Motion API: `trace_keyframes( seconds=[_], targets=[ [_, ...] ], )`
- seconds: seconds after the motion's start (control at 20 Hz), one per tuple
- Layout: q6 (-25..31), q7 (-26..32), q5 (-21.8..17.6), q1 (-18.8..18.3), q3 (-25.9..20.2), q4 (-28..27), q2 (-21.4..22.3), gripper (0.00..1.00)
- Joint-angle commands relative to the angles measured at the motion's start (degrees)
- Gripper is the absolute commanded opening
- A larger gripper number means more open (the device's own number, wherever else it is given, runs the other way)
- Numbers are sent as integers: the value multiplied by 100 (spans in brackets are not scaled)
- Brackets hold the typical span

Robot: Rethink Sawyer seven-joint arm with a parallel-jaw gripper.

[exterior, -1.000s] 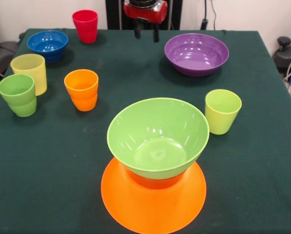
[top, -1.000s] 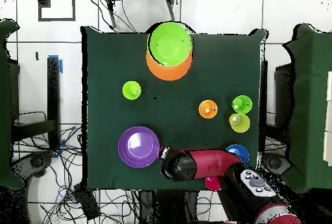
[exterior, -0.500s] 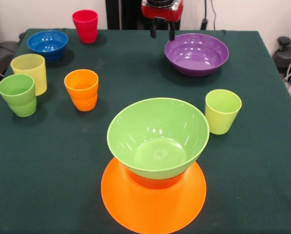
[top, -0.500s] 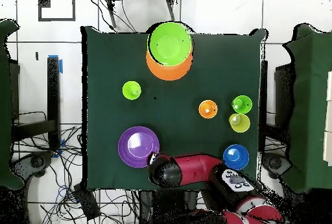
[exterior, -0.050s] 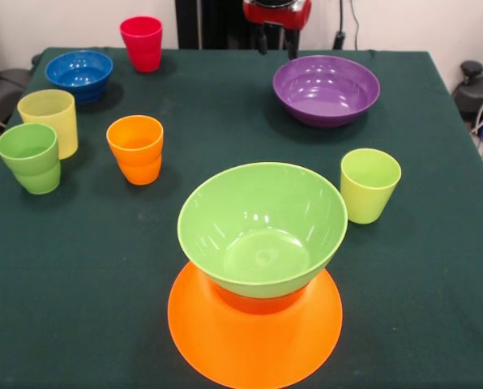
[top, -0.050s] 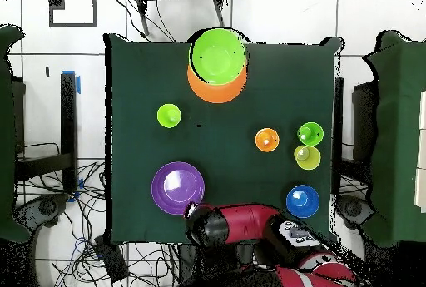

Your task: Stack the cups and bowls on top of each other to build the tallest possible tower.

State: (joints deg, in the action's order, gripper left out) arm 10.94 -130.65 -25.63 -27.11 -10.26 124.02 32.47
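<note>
Front view: gripper [exterior, -0.050s: 275,46] (fingers parted) hangs behind purple bowl [exterior, -0.050s: 326,89].

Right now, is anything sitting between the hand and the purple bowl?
Nothing visible does. The hand hangs open just behind the purple bowl, with its fingers right at the rim. The nearest other items, the red cup and blue bowl, stand well off to the side.

a robotics lab: a dark green cloth-covered tabletop [top, -0.050s: 225,167] on a white tiled floor [top, -0.050s: 83,42], loose black cables [top, -0.050s: 108,254] tangled at seven o'clock, blue tape marks [top, -0.050s: 79,80] at ten o'clock.
</note>
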Motion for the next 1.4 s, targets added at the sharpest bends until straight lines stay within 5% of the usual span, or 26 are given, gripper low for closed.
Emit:
trace_keyframes(
  seconds=[0.05,0.55,1.4],
  targets=[
    [-637,-838,243,226,23,-150,-520,100],
    [-1154,-906,352,460,194,-386,-1052,100],
    [-733,-683,602,277,4,38,-293,100]
  ],
)
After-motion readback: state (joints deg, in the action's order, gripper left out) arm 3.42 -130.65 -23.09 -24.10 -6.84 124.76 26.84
